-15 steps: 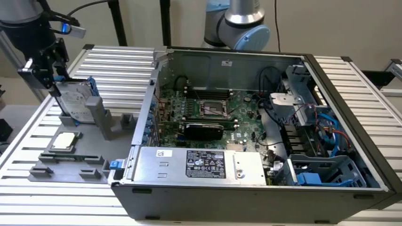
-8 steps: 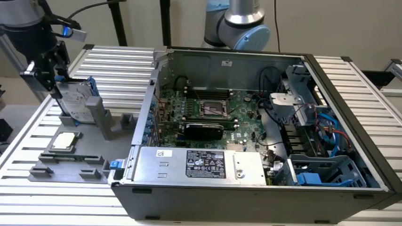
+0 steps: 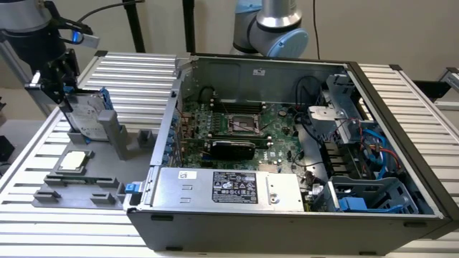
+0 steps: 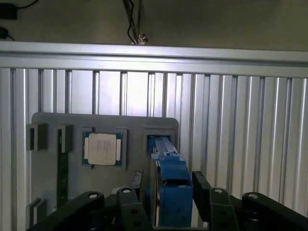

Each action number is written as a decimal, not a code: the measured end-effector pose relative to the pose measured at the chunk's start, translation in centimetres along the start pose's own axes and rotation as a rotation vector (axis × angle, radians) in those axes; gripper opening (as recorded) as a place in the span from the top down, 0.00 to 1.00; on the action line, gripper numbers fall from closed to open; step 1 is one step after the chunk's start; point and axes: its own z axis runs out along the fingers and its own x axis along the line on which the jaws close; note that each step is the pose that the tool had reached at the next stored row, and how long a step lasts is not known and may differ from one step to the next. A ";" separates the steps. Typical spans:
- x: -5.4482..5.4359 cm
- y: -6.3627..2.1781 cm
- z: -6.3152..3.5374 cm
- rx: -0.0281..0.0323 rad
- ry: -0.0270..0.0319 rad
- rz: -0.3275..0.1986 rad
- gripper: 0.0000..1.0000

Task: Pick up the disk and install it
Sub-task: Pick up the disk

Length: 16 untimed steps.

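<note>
One claw (image 4: 168, 180) astride the upright disk (image 4: 172, 202) — jaws apart

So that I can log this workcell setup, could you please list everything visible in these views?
disk: one, silver-grey with a blue bracket, upright in a slot of the tray
CPU chip: one, silver, flat on the tray
tray: one, grey, on the table at the exterior view's left
computer case: one, dark grey, open, beside the tray
motherboard: one, green, inside the case
power supply: one, silver, inside the case, nearest the exterior camera
cables: several, blue, inside the case at the exterior view's right
table: one, slatted aluminium, under everything
gripper: one, black, at the disk's top edge
</note>
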 end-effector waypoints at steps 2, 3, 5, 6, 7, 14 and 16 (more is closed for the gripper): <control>0.0 0.00 0.03 -0.0001 0.0000 0.000 1.00; 0.0 0.00 0.04 0.0000 0.0000 0.000 1.00; 0.0 0.00 0.04 0.0000 0.0000 0.000 1.00; 0.0 0.00 0.04 0.0000 0.0001 0.000 1.00; 0.0 0.00 0.04 0.0000 0.0001 0.000 1.00; 0.0 0.00 0.04 0.0001 0.0000 0.000 1.00; 0.0 0.00 0.04 0.0000 0.0000 0.001 1.00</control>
